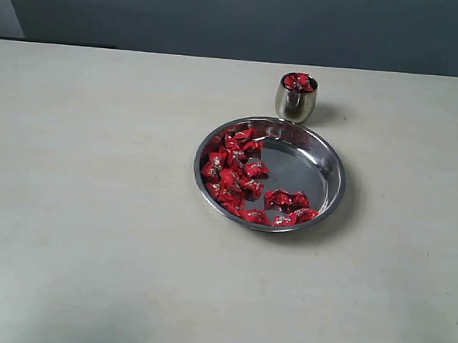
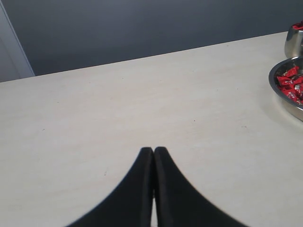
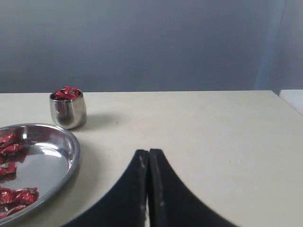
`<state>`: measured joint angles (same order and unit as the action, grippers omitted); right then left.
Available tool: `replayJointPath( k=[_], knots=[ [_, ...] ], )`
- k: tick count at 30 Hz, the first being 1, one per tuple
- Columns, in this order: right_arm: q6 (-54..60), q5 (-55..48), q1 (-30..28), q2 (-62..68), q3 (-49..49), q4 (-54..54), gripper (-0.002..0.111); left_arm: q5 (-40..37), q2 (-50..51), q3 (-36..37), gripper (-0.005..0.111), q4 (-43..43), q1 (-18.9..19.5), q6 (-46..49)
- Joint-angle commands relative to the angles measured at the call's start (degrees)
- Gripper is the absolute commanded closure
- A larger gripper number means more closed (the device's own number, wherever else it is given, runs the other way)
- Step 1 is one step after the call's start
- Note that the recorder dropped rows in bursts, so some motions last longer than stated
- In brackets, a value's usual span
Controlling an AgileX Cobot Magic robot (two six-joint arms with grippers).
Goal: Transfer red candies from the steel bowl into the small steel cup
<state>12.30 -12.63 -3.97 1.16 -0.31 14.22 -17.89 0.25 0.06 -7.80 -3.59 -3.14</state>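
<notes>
The wide steel bowl (image 1: 323, 165) lies right of the table's middle, with many red candies (image 1: 233, 168) heaped along its left and front inside. Just behind it stands the small steel cup (image 1: 295, 100), filled to the brim with red candies (image 1: 299, 82). Neither arm shows in the exterior view. My left gripper (image 2: 153, 150) is shut and empty over bare table, with the bowl (image 2: 279, 92) and cup (image 2: 293, 45) off at the frame's edge. My right gripper (image 3: 148, 152) is shut with nothing in it, apart from the bowl (image 3: 71, 146) and the cup (image 3: 68, 112).
The pale table (image 1: 95, 194) stretches wide to the left and front of the bowl. A dark grey wall (image 1: 238, 16) runs behind its far edge. The table's right end (image 3: 284, 97) shows in the right wrist view.
</notes>
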Motion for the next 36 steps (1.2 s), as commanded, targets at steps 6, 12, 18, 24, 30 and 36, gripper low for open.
replayJointPath(
  k=[6,12,18,24,30,36],
  knots=[
    [-3.14,-2.53,-9.67,-1.00,0.31,-3.63,0.108,0.20,-0.25,-0.06,0.106,0.02,-0.60,-0.32],
    [-8.34,-5.99,-13.35,-1.16,0.31,-6.97,0.108,0.20,-0.25,-0.06,0.106,0.02,-0.60,-0.32],
    [-8.74,-6.10,-13.70,-1.16,0.31,-7.70,0.108,0.20,-0.25,-0.06,0.106,0.02,-0.60,-0.32],
    [-11.51,-6.10,-14.90,-1.16,0.31,-9.20,0.108,0.20,-0.25,-0.06,0.106,0.02,-0.60,-0.32],
    [-11.51,-5.72,-14.90,-1.16,0.31,-5.83,0.108,0.20,-0.25,-0.06,0.106,0.02,-0.60,-0.32],
    [-11.51,-5.72,-14.90,-1.16,0.31,-5.83,0.108,0.20,-0.25,-0.06,0.106,0.02,-0.60,-0.32]
  ],
)
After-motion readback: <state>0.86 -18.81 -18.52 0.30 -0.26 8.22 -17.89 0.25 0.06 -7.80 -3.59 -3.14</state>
